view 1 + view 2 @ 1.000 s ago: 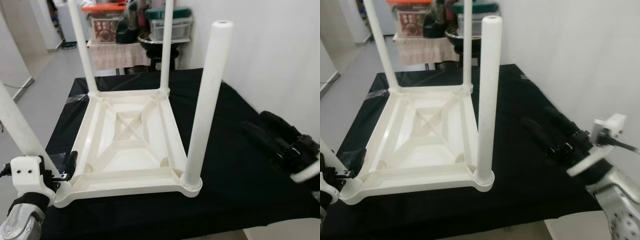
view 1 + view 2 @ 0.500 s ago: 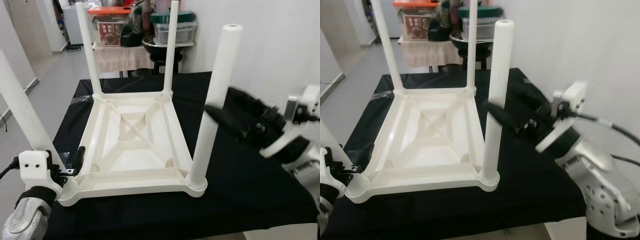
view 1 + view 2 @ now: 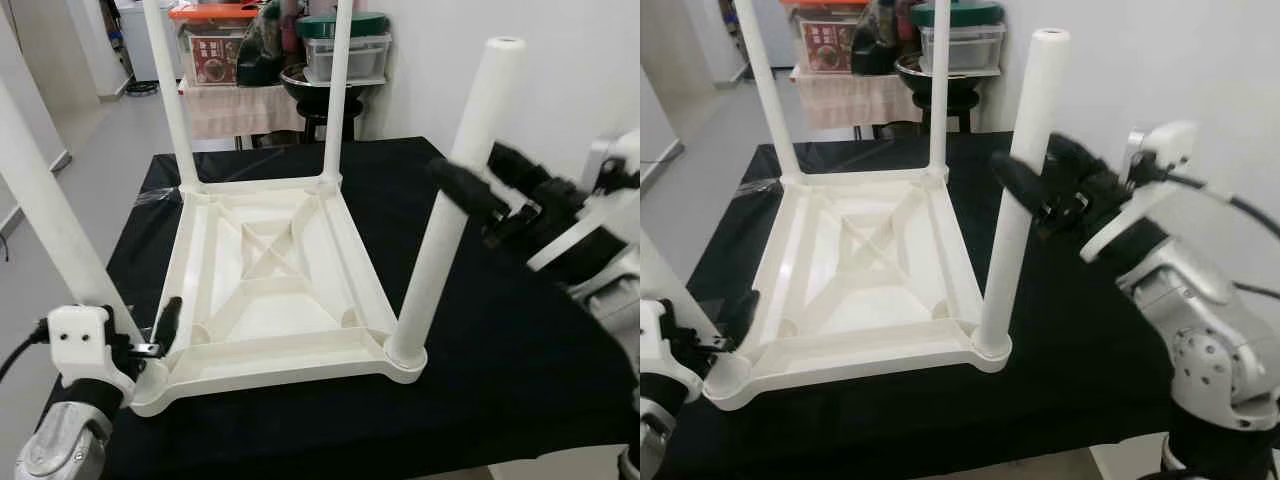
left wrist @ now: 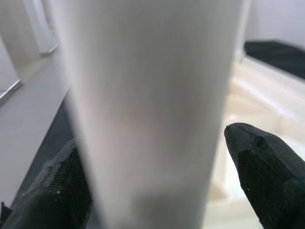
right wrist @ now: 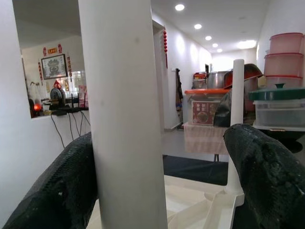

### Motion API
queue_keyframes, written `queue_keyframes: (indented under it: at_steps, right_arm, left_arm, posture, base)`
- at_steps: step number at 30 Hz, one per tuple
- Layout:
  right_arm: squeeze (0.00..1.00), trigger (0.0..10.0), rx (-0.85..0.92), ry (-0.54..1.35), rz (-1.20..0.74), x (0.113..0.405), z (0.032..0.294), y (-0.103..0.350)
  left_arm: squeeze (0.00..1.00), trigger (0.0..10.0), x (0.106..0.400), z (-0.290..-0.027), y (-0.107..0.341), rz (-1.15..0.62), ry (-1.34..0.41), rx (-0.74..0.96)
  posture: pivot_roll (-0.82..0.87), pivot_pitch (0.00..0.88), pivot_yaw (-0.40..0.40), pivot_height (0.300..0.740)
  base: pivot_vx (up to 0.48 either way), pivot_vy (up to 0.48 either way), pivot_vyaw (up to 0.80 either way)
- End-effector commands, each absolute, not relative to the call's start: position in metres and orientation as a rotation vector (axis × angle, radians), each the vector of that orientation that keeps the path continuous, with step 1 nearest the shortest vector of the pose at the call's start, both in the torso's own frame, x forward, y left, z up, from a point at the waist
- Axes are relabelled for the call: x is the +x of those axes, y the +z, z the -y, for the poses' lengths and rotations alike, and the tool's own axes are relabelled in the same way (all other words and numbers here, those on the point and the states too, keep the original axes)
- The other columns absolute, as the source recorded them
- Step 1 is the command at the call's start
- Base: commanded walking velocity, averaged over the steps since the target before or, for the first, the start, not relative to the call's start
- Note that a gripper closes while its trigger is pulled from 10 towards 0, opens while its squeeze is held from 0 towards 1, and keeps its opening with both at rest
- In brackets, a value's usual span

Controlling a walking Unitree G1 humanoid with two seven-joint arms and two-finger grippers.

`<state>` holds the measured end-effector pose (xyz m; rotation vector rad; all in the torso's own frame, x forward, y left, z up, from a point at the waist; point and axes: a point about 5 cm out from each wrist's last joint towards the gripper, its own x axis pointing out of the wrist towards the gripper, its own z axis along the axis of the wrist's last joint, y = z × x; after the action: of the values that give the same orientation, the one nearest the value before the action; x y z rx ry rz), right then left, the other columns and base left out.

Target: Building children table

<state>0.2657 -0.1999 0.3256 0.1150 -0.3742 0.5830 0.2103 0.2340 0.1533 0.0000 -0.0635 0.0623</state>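
A small white plastic table (image 3: 270, 270) lies upside down on a black cloth (image 3: 500, 370). Its flat top faces down, and the underside shows a cross of ribs in the middle. Four round white legs stick up from its corners. The near right leg (image 3: 452, 205) leans a little to the right. The near left leg (image 3: 50, 215) leans left. The two far legs (image 3: 172, 100) stand straight.

A black-draped table (image 3: 500, 400) stands on grey floor (image 3: 100, 150) beside a white wall (image 3: 560, 60), stacked storage boxes (image 3: 345, 45) behind.
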Motion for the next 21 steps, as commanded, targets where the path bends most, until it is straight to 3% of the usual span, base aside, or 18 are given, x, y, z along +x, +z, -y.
queue_keyframes:
  at_steps: [1,9,21]
  right_arm:
    - [0.00,10.0,0.114,0.561,0.355,0.268,0.202,0.326]
    - [0.00,10.0,0.075,0.635,0.338,0.270,0.189,0.343]
    - [0.00,10.0,0.105,0.594,0.271,0.282,0.182,0.333]
  left_arm:
    - [0.00,10.0,0.209,-0.236,0.149,0.046,0.074,0.016]
    - [0.00,10.0,0.202,-0.237,0.142,0.044,0.143,0.036]
    - [0.00,10.0,0.206,-0.245,0.137,0.061,0.179,0.023]
  posture:
    - [-0.02,0.020,-0.026,0.740]
    - [-0.02,0.021,-0.046,0.740]
    - [-0.02,0.004,-0.058,0.740]
  base:
    - [0.000,0.000,0.00]
    - [0.000,0.000,0.00]
    - [0.000,0.000,0.00]
